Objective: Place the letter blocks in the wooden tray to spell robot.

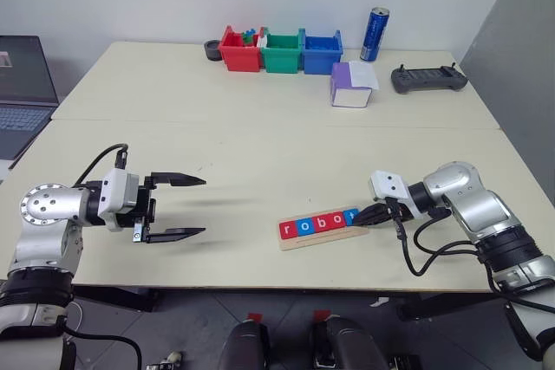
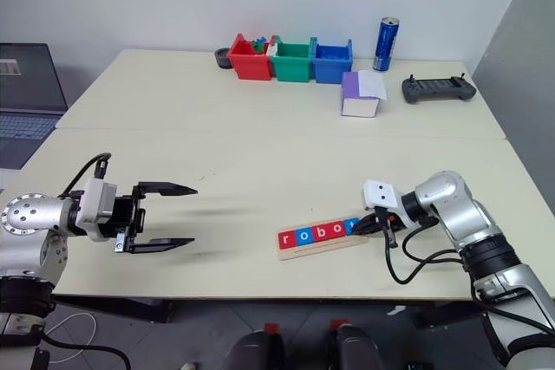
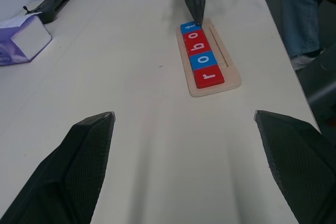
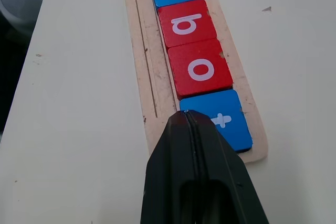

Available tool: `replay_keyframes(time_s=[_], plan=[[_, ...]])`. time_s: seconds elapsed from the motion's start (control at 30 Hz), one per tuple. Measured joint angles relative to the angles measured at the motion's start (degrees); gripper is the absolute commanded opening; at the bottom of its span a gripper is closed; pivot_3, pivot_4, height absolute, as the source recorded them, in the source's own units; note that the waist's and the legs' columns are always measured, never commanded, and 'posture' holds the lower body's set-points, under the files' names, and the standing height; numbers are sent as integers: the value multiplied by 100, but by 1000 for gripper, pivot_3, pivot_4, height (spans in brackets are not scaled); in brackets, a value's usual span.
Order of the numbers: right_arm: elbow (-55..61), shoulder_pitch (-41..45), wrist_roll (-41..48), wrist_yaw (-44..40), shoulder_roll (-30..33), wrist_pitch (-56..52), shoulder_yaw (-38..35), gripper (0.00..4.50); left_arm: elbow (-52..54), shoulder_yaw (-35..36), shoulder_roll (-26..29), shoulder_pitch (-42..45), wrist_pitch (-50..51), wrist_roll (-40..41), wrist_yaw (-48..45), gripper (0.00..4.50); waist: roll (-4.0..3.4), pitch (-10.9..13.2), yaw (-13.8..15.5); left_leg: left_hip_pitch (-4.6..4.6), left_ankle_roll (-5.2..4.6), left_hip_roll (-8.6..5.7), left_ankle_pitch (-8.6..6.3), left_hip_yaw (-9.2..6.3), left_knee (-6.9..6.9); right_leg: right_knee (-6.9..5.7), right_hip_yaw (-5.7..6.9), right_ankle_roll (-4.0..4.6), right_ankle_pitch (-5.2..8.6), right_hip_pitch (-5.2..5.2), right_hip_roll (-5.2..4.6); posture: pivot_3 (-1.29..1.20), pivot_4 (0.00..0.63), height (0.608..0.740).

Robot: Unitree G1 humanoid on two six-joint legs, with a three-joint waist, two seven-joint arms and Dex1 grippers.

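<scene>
- The wooden tray (image 1: 323,230) lay near the front edge of the pale table (image 1: 260,127), right of centre — a long, shallow strip of light wood with a thin groove along one side
- Five letter blocks (image 1: 316,224) sat in it edge to edge: red, blue, red, red, blue, left to right
- The white lowercase letters read "r o b o t", so the word looked complete
- The right gripper (image 4: 185,116) had its two black fingers pressed fully together, holding nothing; its tip rested at the near corner of the blue "t" block (image 4: 223,121) at the tray's right end, apparently nudging it
- The left gripper (image 1: 198,206) hung well to the left of the tray, fingers spread wide and empty
- The blocks looked like small, flat, rigid tiles — probably light, with smooth painted faces that could slip
- A sound hold would likely pinch two opposite edges; once seated flush with neighbours, a push on a free edge seemed easier than a grasp
- The tray itself seemed thin and light, so a firm push might slide it across the table
- At the far side stood red, green and blue bins (image 1: 279,50), a blue can (image 1: 375,35), a purple-and-white box (image 1: 352,86) and a dark handheld controller (image 1: 428,79); no writing on them could be read
- A laptop (image 1: 26,84) sat at the far left
</scene>
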State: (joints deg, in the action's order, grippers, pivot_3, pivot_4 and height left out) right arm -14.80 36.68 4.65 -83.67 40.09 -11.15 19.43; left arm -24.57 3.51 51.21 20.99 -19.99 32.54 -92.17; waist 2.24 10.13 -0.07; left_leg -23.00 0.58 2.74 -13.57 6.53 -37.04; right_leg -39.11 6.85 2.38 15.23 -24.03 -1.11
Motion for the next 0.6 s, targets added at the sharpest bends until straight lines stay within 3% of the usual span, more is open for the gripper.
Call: replay_keyframes(time_s=[0.17, 0.27, 0.6], plan=[[377, 107, 389, -178, 201, -266, -268, 19, 16, 42, 0, -2, 7, -12, 0, 4500, -1, 0, -1, 0, 0, 0, 0, 0, 0, 0, 0, 0, 0, 0, 0, 0, 150, 740], [387, 380, 573, -141, 248, -450, -575, 573, 16, 43, -1, -1, 10, -28, 0, 4500, 0, 0, -3, 2, 0, 1, 0, -1, 0, -1, 1, 0, 0, 0, 0, 0, 150, 740], [477, 191, 611, -294, 253, -574, -360, 4081, 4, 43, -15, 78, 10, -100, 0, 4500, 0, 0, -2, 0, -1, 0, 0, 1, 0, 0, 0, 0, 0, 0, 0, 0, 150, 740]])
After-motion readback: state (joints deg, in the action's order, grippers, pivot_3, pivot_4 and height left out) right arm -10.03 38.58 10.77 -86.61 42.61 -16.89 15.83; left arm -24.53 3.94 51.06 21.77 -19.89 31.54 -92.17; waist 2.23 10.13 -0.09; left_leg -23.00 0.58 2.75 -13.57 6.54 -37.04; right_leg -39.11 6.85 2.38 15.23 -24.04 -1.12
